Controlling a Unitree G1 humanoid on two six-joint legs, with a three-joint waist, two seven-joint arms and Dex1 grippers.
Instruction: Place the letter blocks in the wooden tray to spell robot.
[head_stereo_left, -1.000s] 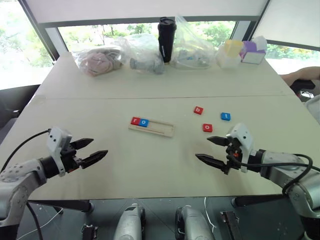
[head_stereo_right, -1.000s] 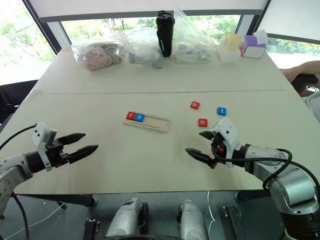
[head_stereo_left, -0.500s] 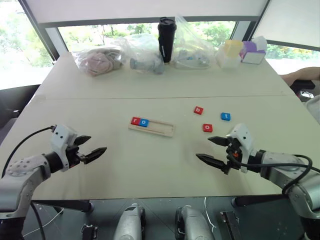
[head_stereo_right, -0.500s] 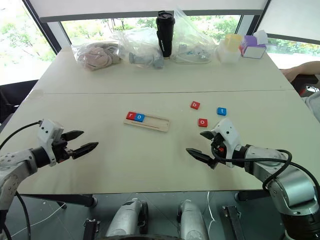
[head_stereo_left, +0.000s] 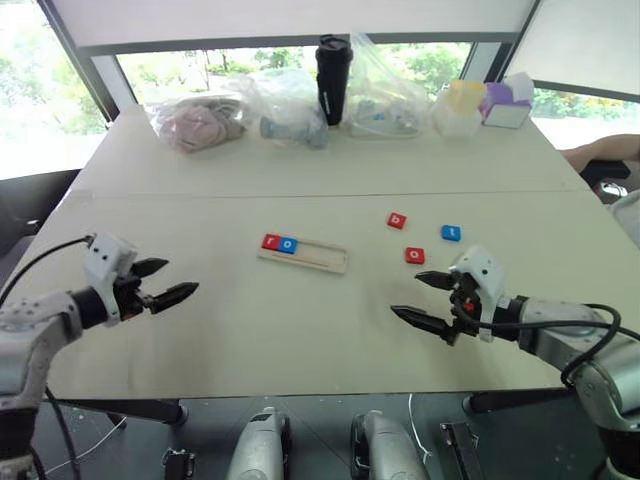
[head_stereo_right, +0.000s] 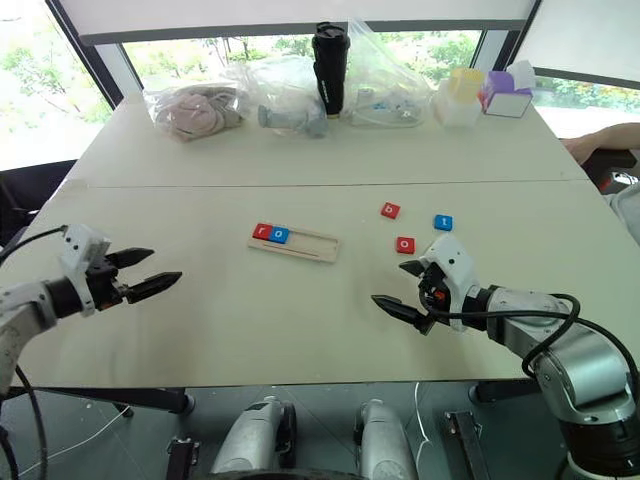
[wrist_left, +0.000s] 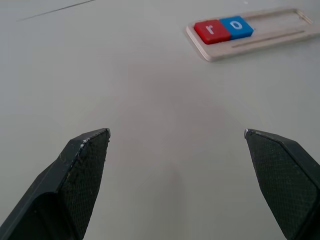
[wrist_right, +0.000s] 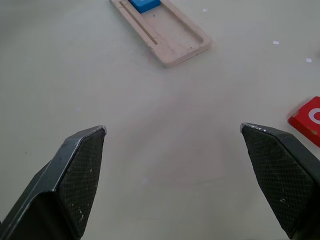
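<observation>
Wooden tray (head_stereo_left: 303, 254) between both end effectors.

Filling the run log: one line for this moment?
tray: r, o seated | loose: b, t, o | left claw open, empty | right claw open, empty

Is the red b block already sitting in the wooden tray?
No, the red b block lies on the table to the right of the wooden tray, which holds only the r and blue o.

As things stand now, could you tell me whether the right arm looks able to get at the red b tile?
Probably yes. The right claw is open and empty, and the red b tile lies flat on bare table beyond it. The red o tile sits between them, so the claw may need to pass over it.
</observation>
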